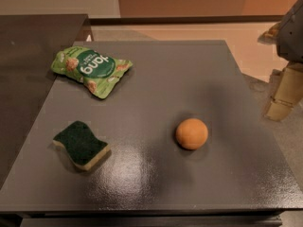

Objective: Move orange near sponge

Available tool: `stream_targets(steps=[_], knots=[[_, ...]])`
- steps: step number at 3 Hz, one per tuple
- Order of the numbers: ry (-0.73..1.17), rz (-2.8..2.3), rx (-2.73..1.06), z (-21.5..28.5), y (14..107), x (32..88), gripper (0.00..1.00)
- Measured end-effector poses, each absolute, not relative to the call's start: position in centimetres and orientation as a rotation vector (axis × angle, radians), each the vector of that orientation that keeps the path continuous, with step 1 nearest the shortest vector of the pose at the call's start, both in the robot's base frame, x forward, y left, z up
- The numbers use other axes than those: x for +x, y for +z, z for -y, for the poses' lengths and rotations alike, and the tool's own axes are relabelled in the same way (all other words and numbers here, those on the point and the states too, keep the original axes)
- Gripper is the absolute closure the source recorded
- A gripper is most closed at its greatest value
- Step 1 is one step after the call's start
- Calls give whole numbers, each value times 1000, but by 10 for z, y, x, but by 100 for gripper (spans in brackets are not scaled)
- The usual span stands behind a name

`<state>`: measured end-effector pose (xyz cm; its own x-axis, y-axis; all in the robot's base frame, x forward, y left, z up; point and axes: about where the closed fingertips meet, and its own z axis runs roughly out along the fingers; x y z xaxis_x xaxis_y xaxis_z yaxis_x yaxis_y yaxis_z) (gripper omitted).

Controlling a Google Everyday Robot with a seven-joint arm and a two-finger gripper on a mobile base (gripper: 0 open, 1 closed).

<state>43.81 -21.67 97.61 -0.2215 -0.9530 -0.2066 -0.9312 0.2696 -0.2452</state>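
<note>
We are holding the tool (pixel 283 98) off the bench's (pixel 180 74) right side, and it is open and empty. The orange (pixel 191 133) is sitting ungrasped, well apart from the sponge (pixel 81 144).

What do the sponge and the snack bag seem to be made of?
The sponge looks like soft pale yellow foam under a dark green, matte scouring layer. The snack bag seems thin glossy plastic film, crinkled and printed. The gripper hangs beyond the right edge of the table.
</note>
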Motion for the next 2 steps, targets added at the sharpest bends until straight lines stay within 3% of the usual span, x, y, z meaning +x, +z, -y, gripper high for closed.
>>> stream_targets(steps=[2], knots=[[-82, -2218, -1741, 210, 971, 437, 0]])
